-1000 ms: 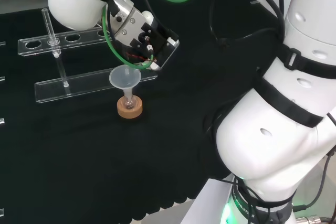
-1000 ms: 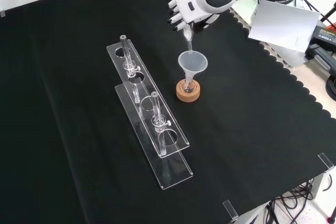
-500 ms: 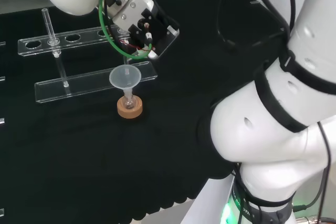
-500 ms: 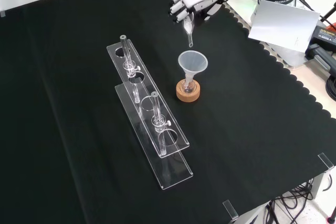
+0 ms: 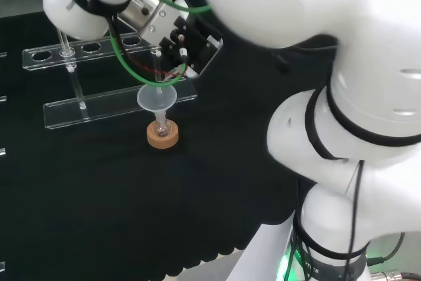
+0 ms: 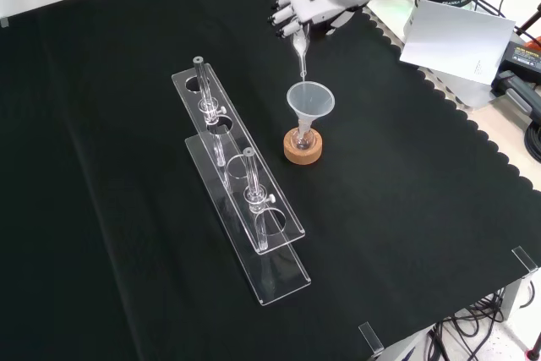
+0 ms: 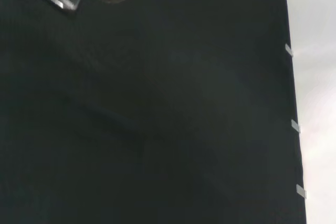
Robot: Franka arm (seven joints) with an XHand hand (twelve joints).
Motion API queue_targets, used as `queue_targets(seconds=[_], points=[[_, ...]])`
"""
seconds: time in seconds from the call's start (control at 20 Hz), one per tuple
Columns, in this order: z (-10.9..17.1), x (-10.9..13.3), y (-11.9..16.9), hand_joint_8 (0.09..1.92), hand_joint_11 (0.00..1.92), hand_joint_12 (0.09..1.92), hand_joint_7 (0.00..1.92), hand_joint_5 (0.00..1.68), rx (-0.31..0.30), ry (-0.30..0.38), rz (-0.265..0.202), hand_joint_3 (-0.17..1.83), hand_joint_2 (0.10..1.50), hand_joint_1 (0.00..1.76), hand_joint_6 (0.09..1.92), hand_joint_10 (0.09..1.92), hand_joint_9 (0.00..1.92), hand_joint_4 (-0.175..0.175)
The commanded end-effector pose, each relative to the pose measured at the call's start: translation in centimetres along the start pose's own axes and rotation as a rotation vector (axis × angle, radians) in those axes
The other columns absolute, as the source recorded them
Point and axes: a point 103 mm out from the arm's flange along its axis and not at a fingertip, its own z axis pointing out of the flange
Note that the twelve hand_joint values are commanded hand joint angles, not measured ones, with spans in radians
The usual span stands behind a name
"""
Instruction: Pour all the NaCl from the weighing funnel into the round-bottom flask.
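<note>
The weighing funnel is a slim piece of clear glass, held up in the air with its narrow stem pointing almost straight down. Its tip hangs just above the mouth of a wide translucent cone funnel in the front view. That cone funnel sits upright in the neck of the round-bottom flask, a small clear vessel whose bulb rests in a cork ring on the black bench. In the head view the cone funnel stands above the cork ring, with the flask between them. I cannot tell what is inside the flask or the weighing funnel.
</note>
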Motion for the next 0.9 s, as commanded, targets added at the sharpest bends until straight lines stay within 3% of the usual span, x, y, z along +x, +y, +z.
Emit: queue_targets(seconds=[0.05, 0.3, 0.6, 0.9], points=[[0.5, 1.4, 0.3, 0.59, 0.95, 0.95, 0.73, 1.36, 0.000, 0.076, -0.045, -0.17, 1.04, 1.12, 0.38, 0.15, 1.16, 0.175], [0.0, 1.4, 0.1, 0.59, 0.96, 0.95, 0.73, 1.36, -0.016, 0.063, -0.042, -0.17, 1.04, 1.12, 0.38, 0.15, 1.16, 0.175], [-0.5, 2.1, -0.1, 0.59, 0.96, 0.95, 0.73, 1.36, -0.032, -0.013, -0.046, -0.17, 1.04, 1.12, 0.38, 0.15, 1.16, 0.175], [-0.6, 2.5, 0.0, 0.59, 0.96, 0.95, 0.73, 1.36, -0.015, -0.044, -0.051, -0.17, 1.04, 1.12, 0.38, 0.15, 1.16, 0.175]])
